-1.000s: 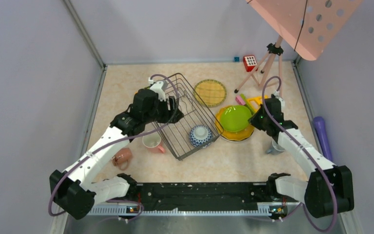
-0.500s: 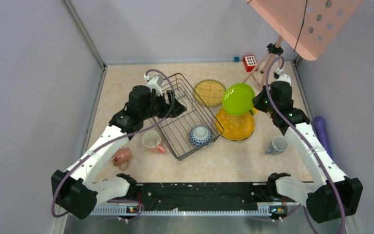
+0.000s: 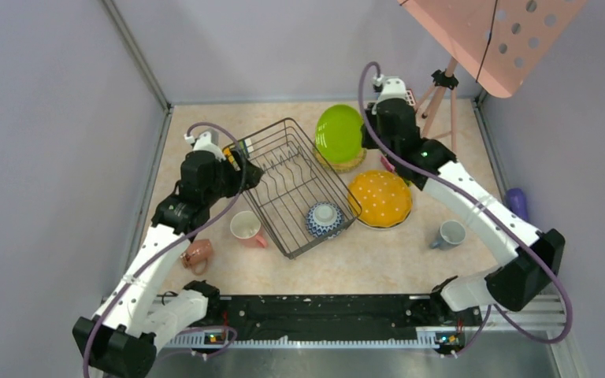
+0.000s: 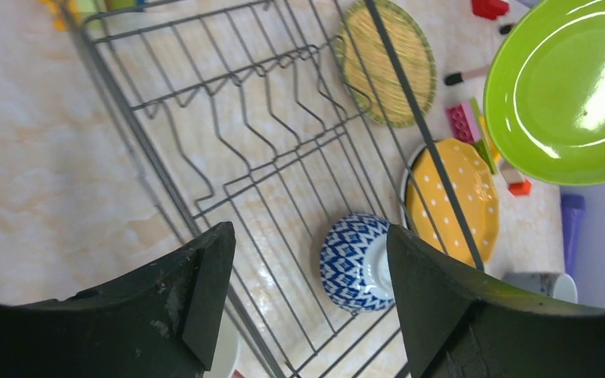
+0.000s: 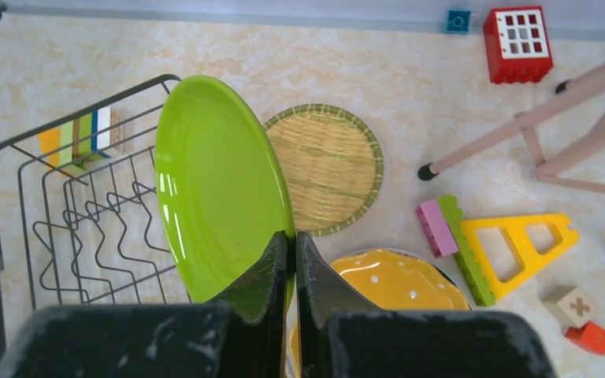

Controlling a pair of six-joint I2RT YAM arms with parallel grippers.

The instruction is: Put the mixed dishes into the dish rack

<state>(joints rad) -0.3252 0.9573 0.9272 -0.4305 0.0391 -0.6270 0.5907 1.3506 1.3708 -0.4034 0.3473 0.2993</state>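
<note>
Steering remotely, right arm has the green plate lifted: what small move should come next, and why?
Probably carry the lime green plate left, kept on edge, over the dish rack's wire slots. The right gripper is shut on its rim, it hangs above the woven mat beside the rack, and the slots are empty.

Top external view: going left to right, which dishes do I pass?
First pink mug → second pink mug → blue-white bowl → yellow-orange dotted plate → grey-blue mug. The raised lime green plate overlaps bowl and dotted plate, so it is left out.
</note>
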